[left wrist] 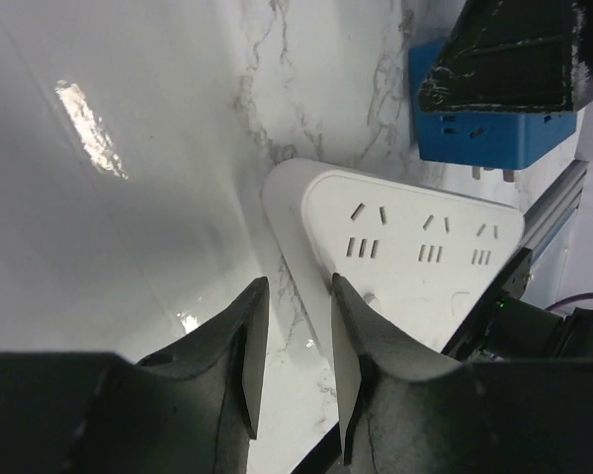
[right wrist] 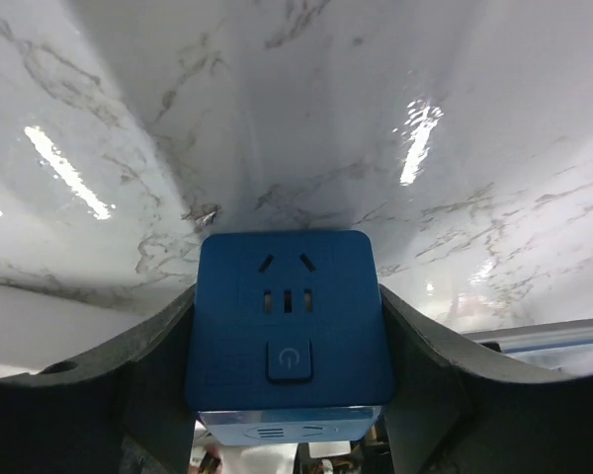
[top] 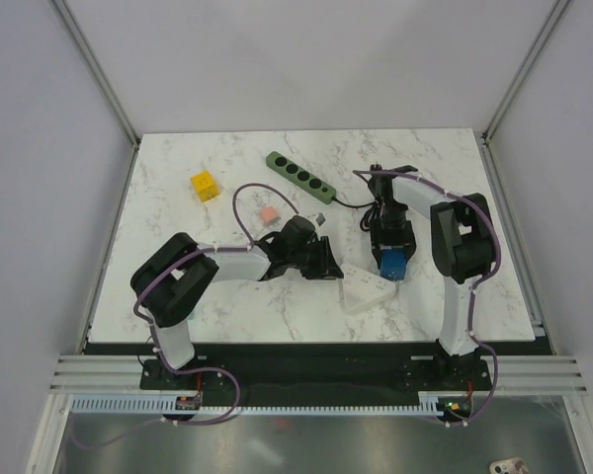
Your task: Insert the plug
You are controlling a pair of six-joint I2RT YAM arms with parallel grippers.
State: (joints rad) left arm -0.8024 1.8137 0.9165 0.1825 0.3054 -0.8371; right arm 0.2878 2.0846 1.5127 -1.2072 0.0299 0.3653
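Observation:
A white power strip [top: 368, 286] lies flat near the table's front, its sockets facing up in the left wrist view [left wrist: 415, 247]. My right gripper [top: 391, 255] is shut on a blue cube-shaped plug adapter [right wrist: 289, 316], which it holds just above the strip's far edge. The adapter's metal prongs [left wrist: 479, 174] point down, close to the strip. My left gripper [left wrist: 296, 288] is open by a narrow gap at the strip's left end. One finger [left wrist: 361, 336] overlaps the strip's edge, and nothing is gripped between the pads. In the top view the left gripper [top: 324, 261] sits just left of the strip.
A green power strip [top: 299, 177] with a black cable lies at the back centre. A yellow cube [top: 205, 186] and a small pink block [top: 268, 213] sit at the back left. A purple cable loops over the left arm. The table's front edge is close below the white strip.

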